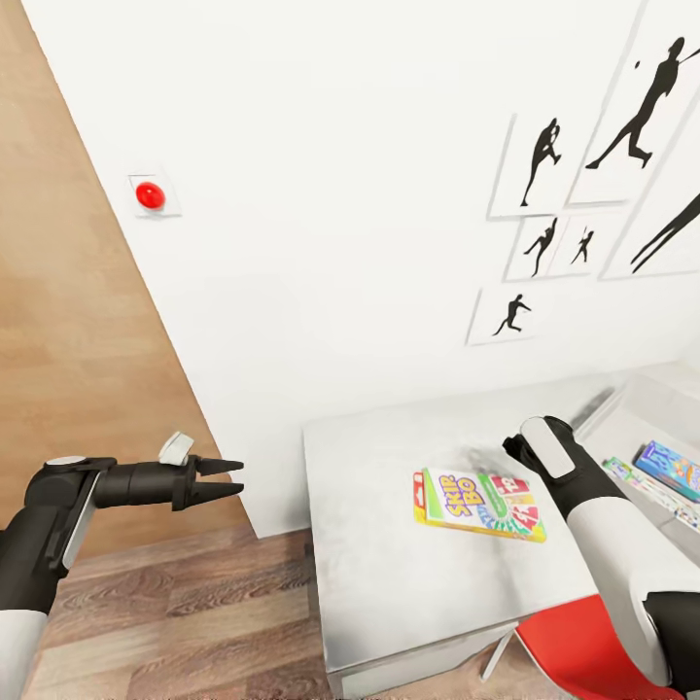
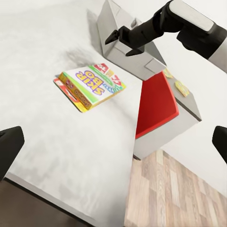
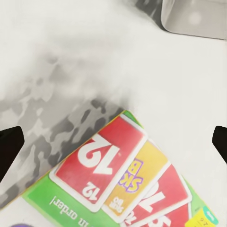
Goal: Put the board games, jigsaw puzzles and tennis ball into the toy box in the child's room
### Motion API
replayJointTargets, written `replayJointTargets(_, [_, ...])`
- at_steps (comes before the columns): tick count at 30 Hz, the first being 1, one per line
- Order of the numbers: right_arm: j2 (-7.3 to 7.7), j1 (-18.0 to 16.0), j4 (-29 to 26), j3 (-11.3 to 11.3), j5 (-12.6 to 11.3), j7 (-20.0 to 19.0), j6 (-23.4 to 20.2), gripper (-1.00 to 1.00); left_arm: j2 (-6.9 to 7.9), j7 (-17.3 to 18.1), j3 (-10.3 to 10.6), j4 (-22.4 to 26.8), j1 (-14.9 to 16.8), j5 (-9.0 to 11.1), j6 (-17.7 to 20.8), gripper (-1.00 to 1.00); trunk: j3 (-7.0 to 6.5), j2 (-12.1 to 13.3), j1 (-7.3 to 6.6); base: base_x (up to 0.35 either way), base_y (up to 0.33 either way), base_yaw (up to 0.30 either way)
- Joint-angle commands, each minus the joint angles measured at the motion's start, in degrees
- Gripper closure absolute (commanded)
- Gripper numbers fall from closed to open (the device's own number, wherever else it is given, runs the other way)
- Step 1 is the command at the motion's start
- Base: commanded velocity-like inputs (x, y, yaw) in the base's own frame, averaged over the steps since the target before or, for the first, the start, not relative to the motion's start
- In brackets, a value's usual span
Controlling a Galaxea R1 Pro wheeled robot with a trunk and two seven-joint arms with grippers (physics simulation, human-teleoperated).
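Observation:
A yellow-green-red board game (image 1: 476,501) (image 2: 92,85) (image 3: 123,179) lies flat on the pale grey table (image 1: 389,583) (image 2: 47,142). My right gripper (image 1: 513,449) (image 2: 122,42) (image 3: 114,144) hovers open just above the game's far end, holding nothing. At the table's right stands the light grey toy box (image 1: 637,413) (image 2: 113,21) (image 3: 194,19), with a blue board game (image 1: 671,467) inside it. Off the table's left side, my left gripper (image 1: 228,479) (image 2: 113,146) hangs open and empty over the floor, pointing at the table.
A red chair (image 1: 583,651) (image 2: 158,101) stands at the table's near right corner, under my right arm. The white wall behind carries a red button (image 1: 149,195) and black silhouette pictures (image 1: 544,160). Wood floor (image 1: 185,612) lies left of the table.

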State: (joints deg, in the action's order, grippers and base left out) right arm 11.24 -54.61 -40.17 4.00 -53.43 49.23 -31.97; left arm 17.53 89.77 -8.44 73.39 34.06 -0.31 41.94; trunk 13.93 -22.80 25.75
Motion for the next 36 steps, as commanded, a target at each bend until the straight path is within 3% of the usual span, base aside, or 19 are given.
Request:
replayJointTargets(1, [0.14,-0.05,-0.05,0.22,-0.38,0.39,-0.29,-1.00,0.00,0.23,0.00,0.01,0.05,-0.04,0.60,-1.00,0.21,-0.12,0.03,0.000,0.000,0.000])
replayJointTargets(13, [0.44,-0.05,0.01,-4.56,-0.67,-1.84,-0.45,-1.00,-0.03,0.23,0.00,0.00,0.05,-0.04,0.60,-1.00,1.35,-0.12,0.03,0.000,0.000,0.000])
replayJointTargets(36, [0.37,-0.05,0.01,-5.23,-0.71,-2.29,-0.47,-1.00,0.04,0.23,0.00,0.00,0.05,-0.04,0.60,-1.00,3.52,-0.12,0.03,0.000,0.000,0.000])
